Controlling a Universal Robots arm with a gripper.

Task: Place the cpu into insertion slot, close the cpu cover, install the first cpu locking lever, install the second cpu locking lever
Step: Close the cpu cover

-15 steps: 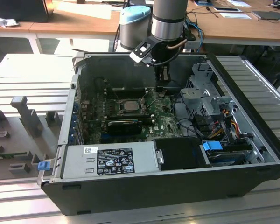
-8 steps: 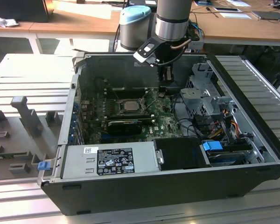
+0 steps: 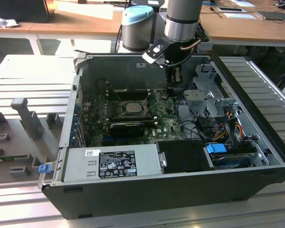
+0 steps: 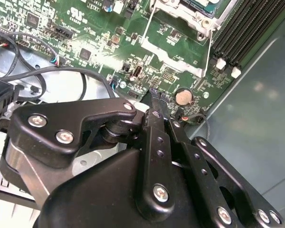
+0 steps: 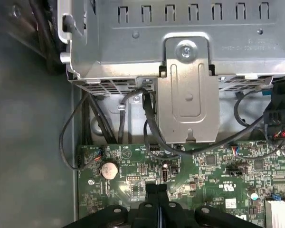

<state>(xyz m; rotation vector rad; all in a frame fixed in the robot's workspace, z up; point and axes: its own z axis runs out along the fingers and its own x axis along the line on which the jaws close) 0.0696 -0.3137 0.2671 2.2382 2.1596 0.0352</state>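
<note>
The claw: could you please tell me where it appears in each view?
Exterior view: the claw hangs below the grey wrist, over the motherboard's far edge.
Second wrist view: the shut claw points beside the coin battery.
First wrist view: claw over the motherboard, near that battery.
Shared landmark: the coin battery in both wrist views.

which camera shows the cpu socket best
The exterior view: the whole socket sits in frame, silver rim and green board around it. In the second wrist view the socket is cut off by the picture's border. The first wrist view faces the round battery and metal cage.
</note>
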